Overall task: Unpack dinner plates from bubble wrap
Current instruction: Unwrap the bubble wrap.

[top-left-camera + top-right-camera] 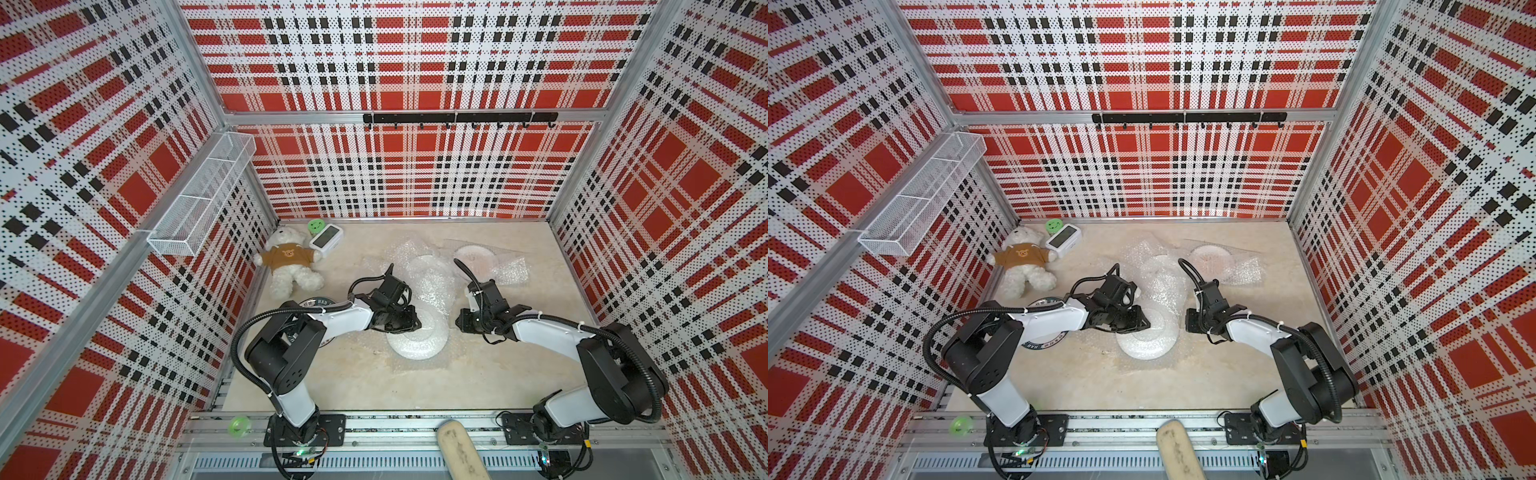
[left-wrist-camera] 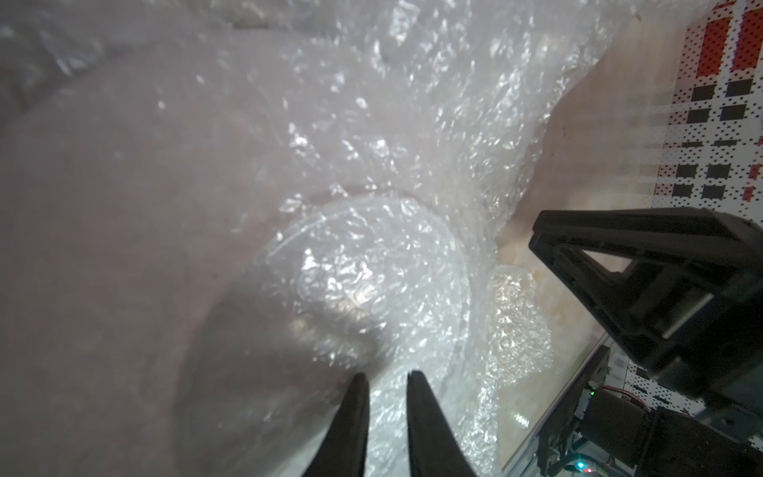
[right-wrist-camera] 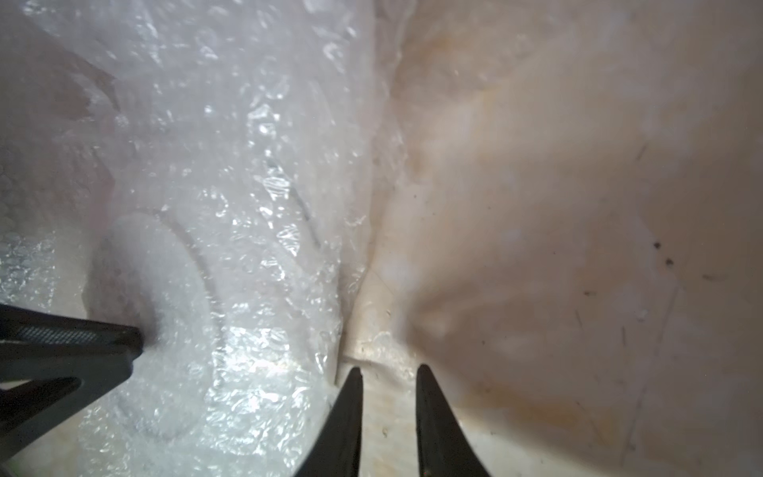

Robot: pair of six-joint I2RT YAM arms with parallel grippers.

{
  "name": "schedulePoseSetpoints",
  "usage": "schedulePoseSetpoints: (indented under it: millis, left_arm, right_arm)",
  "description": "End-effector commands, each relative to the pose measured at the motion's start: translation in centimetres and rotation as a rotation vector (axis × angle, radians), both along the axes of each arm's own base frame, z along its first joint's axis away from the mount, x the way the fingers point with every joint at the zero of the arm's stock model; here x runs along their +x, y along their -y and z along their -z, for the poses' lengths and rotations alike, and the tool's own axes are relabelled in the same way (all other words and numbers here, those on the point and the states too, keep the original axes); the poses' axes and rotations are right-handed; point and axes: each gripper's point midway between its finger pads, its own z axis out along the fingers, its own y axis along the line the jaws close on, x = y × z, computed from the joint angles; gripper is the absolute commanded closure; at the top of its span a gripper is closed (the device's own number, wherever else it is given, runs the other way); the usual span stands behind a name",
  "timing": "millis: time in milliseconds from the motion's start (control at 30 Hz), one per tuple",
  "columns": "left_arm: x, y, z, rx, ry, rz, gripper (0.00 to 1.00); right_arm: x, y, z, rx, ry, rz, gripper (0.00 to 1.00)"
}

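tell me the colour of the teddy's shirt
The shirt is brown; clearest in a top view.

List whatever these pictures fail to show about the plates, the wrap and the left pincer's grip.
- Dark-rimmed plate: both top views, mostly under the left arm; lettering unreadable.
- Left pincer: left wrist view, bases cut off by the edge; whether it pinches the bubble wrap is unclear.
- Far plate: top views, pinkish marks too small to read.
- Middle plate: top views, only an outline under crumpled wrap.
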Motion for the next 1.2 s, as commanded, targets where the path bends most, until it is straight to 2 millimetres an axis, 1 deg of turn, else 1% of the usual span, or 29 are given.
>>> schedulePoseSetpoints:
  millis: [0, 133, 233, 367, 467, 533, 700, 833, 933, 1167]
  left_arm:
    - [-2.9, -4.6, 5.2, 0.210, -0.137, -0.036, 0.77]
    - [-3.1, -4.5, 5.3, 0.209, -0.145, -0.035, 0.77]
    - [-3.0, -4.5, 5.1, 0.204, -0.140, -0.036, 0.77]
    - [-3.0, -4.5, 5.1, 0.204, -0.140, -0.036, 0.77]
    - [-3.1, -4.5, 5.1, 0.203, -0.140, -0.037, 0.77]
    - [-3.0, -4.5, 5.0, 0.201, -0.134, -0.037, 0.77]
    - [-2.9, -4.4, 5.0, 0.198, -0.136, -0.036, 0.77]
    - [-2.9, -4.4, 5.0, 0.199, -0.136, -0.037, 0.77]
    - [-2.8, -4.4, 5.0, 0.200, -0.136, -0.040, 0.77]
    - [-2.6, -4.7, 5.1, 0.208, -0.134, -0.058, 0.77]
  right_arm:
    - [1.6, -1.2, -1.9, 0.014, 0.056, -0.028, 0.71]
    - [2.7, -2.7, -2.3, 0.040, 0.065, -0.040, 0.65]
    - [3.8, -3.1, -2.0, 0.036, 0.059, -0.026, 0.63]
    - [4.8, -3.7, -1.3, 0.038, 0.044, -0.016, 0.63]
    - [4.8, -4.0, -0.7, 0.027, 0.033, -0.020, 0.65]
    - [4.7, -3.8, -0.1, 0.011, 0.020, -0.011, 0.66]
    - [4.3, -3.6, 0.7, 0.011, 0.003, -0.006, 0.77]
    - [4.1, -3.4, 0.9, 0.011, 0.002, -0.004, 0.91]
    - [3.8, -3.4, 0.6, 0.016, 0.002, -0.009, 1.00]
    - [3.3, -2.9, -1.3, 0.013, 0.036, -0.021, 1.00]
